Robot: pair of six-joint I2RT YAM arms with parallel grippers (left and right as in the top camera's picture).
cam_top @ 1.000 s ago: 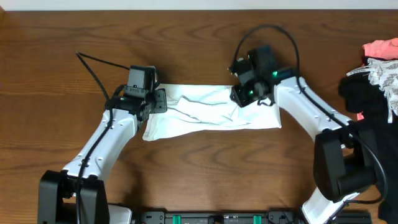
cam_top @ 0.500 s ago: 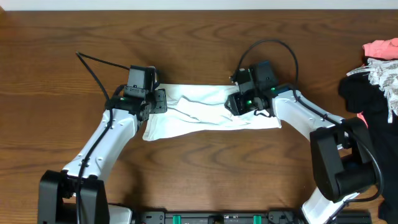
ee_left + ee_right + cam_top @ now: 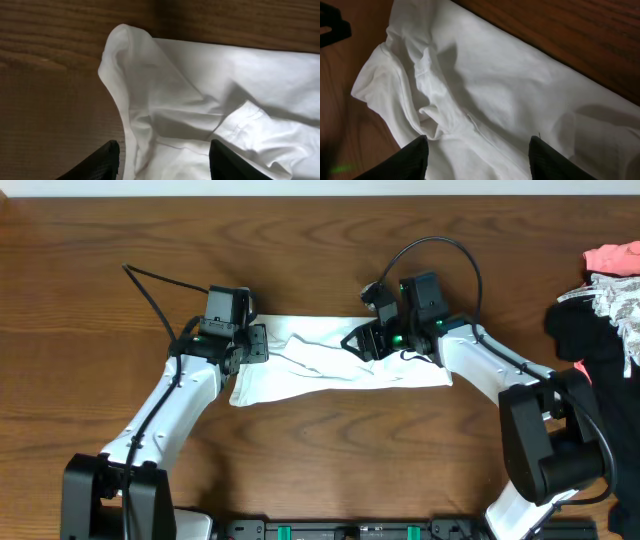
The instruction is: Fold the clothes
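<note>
From above, my white T-shirt lies on the brown surface as a long strip running left to right. My left tool sits at its left end. My right tool is over the middle, nearer the wrinkly part.

In my left wrist view, the left tool is spread wide, and the shirt's corner lies just ahead.

In my right wrist view, the right tool is spread too, with bunched cloth right under it. It pinches nothing.
</note>
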